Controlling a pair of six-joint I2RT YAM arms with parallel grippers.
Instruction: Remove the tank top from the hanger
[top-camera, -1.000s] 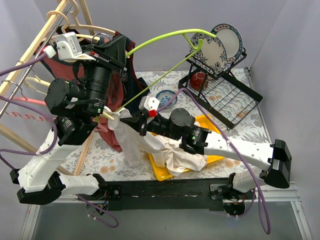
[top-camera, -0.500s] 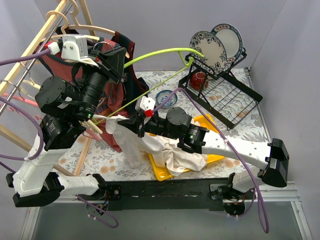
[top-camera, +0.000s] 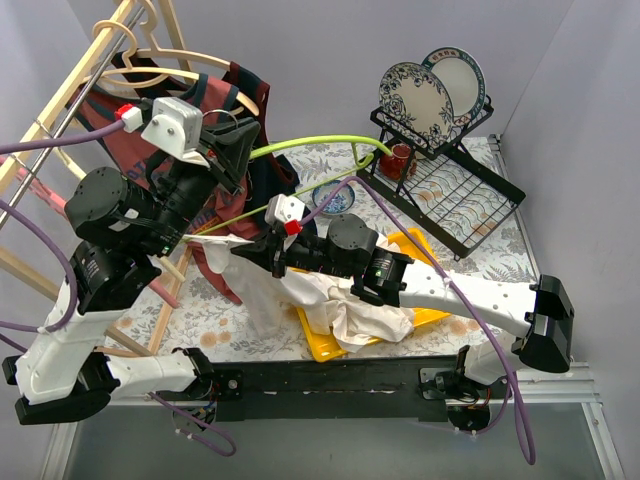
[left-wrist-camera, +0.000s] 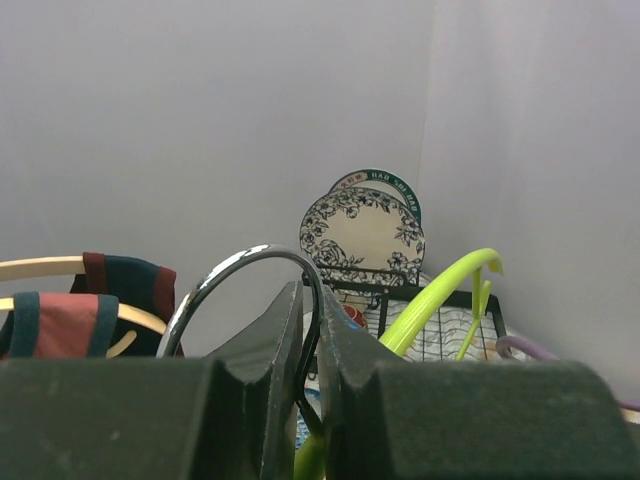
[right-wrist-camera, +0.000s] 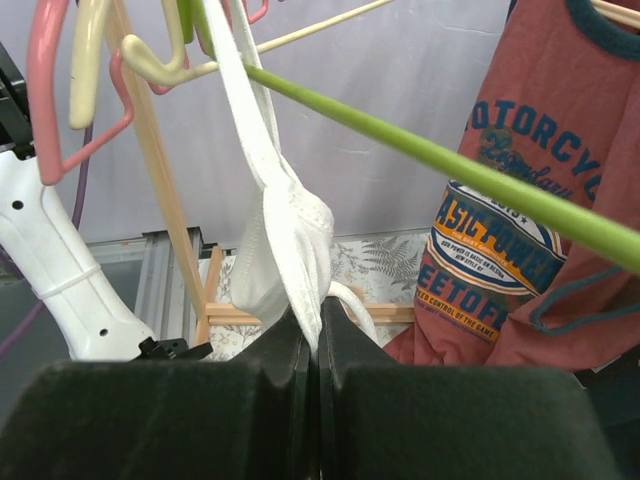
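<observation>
1. Left gripper (left-wrist-camera: 311, 335): the jaws are closed on the chrome hook (left-wrist-camera: 245, 262) of the green hanger (top-camera: 310, 143). The hook curves up and over the fingertips. The gripper is raised above the surface (top-camera: 500, 255), in front of the wooden rack (top-camera: 70, 90).

2. Green hanger: one arm runs from the left gripper to the right, toward the dish rack (top-camera: 470, 205), and the thin lower bar runs from that end back down to the left. The far end lies close to the red cup (top-camera: 398, 158) in that rack.

3. Right gripper (right-wrist-camera: 311, 335): the jaws are fully closed and pinch a fold of the white tank top (right-wrist-camera: 290, 225). The gripper is below and to the right of the left gripper and points left.

4. White tank top: in the right wrist view, one strap rises from the pinched fold and hangs over the green hanger's arm near the top of the frame. In the top view, the remaining fabric trails down from the right gripper and lies bunched on the yellow tray (top-camera: 430, 318), under the right arm.

5. Surroundings: a red printed top (right-wrist-camera: 520, 200) hangs on a wooden hanger (top-camera: 190, 60) on the rack, behind the left gripper. Pink and cream hangers (right-wrist-camera: 45, 100) also hang on the rack. Two patterned plates (top-camera: 420, 100) stand upright in the dish rack at the far right of the surface.
</observation>
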